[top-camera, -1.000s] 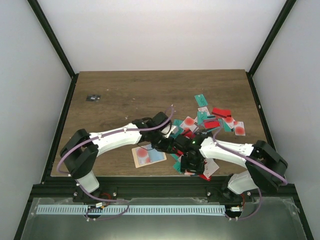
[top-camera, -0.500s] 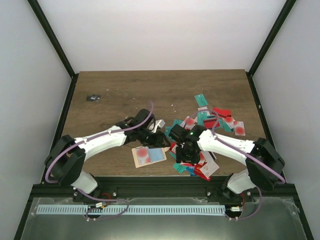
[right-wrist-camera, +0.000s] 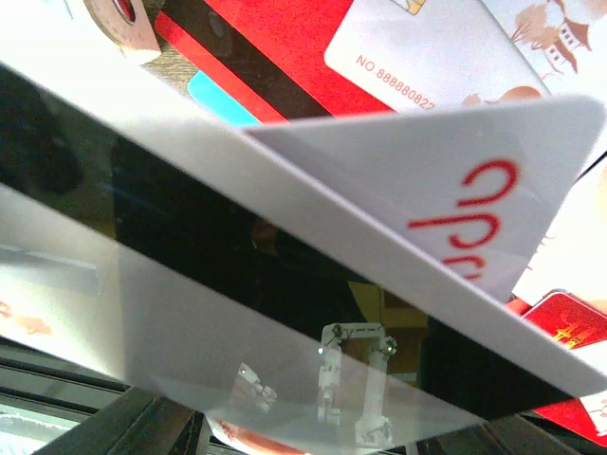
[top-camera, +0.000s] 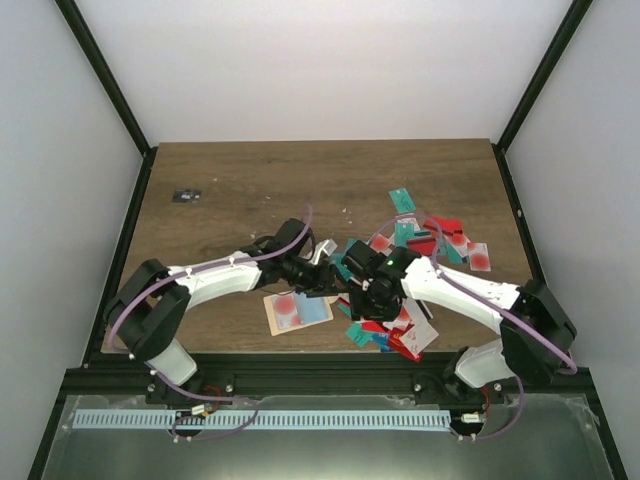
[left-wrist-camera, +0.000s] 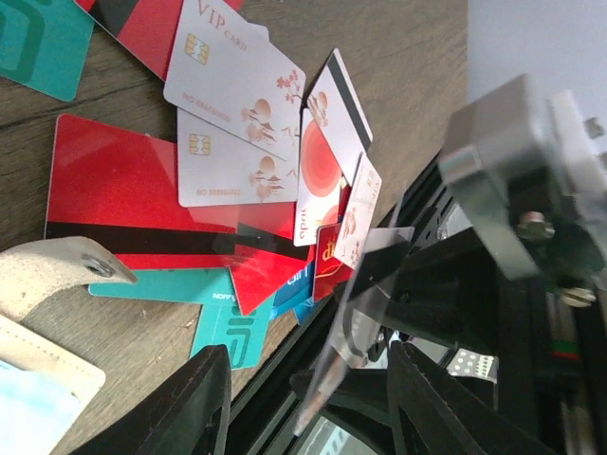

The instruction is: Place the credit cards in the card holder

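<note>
The beige card holder [top-camera: 275,318] lies open near the table's front, with a red-circle card and a blue card on it; its snap tab [left-wrist-camera: 57,270] shows in the left wrist view. Credit cards [top-camera: 430,240] lie scattered to its right, red, teal and white [left-wrist-camera: 232,81]. My right gripper [top-camera: 362,290] is shut on a white card with a black stripe [right-wrist-camera: 285,284], which fills its wrist view. That card [left-wrist-camera: 356,318] stands edge-on between the fingers of my open left gripper [left-wrist-camera: 313,403], touching neither. The two grippers meet just right of the holder.
A tiny dark flat object [top-camera: 186,195] lies at the far left. The black front rail [top-camera: 320,365] runs close below the holder and the nearest cards [top-camera: 395,338]. Side walls and black posts close in the table.
My left gripper's jaws have spread wider around the card. Both wrists have shifted up and away from the near part of the pile; the right one still carries the card.
</note>
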Robot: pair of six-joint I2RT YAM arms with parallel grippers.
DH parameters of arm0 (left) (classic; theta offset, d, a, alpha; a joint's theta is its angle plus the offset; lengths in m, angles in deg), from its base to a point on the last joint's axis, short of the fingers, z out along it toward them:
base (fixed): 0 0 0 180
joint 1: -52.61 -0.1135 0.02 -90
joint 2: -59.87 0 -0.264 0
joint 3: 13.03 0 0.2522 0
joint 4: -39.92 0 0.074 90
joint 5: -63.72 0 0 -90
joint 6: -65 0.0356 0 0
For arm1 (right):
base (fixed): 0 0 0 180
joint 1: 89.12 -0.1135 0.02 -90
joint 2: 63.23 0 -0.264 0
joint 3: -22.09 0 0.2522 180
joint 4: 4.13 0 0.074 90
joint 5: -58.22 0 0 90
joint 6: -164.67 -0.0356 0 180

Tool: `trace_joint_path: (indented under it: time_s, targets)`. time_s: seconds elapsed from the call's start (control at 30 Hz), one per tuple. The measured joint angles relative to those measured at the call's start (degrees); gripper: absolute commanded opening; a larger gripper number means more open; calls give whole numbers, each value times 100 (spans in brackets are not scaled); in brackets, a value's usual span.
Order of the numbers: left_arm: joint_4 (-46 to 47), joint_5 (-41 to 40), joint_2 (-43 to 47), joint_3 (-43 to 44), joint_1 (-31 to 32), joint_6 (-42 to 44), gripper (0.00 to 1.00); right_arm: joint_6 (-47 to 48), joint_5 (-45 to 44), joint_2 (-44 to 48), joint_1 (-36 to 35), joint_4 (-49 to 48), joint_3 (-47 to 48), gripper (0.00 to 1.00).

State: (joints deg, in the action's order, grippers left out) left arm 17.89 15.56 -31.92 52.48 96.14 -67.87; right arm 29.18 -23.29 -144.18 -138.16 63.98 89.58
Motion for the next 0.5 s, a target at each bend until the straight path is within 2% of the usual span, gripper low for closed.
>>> trace_joint_path:
  time_s: [0.1,0.37,0.5]
  targets:
    - [4,17,-146,39,-2,-2,41,4,22,35,35,2,2,52]
    - [269,234,-175,55,-4,-144,4,2,39,153,109,-2,2,53]
    - [570,420,-175,66,-4,-243,4,7,48,153,168,-26,2,53]
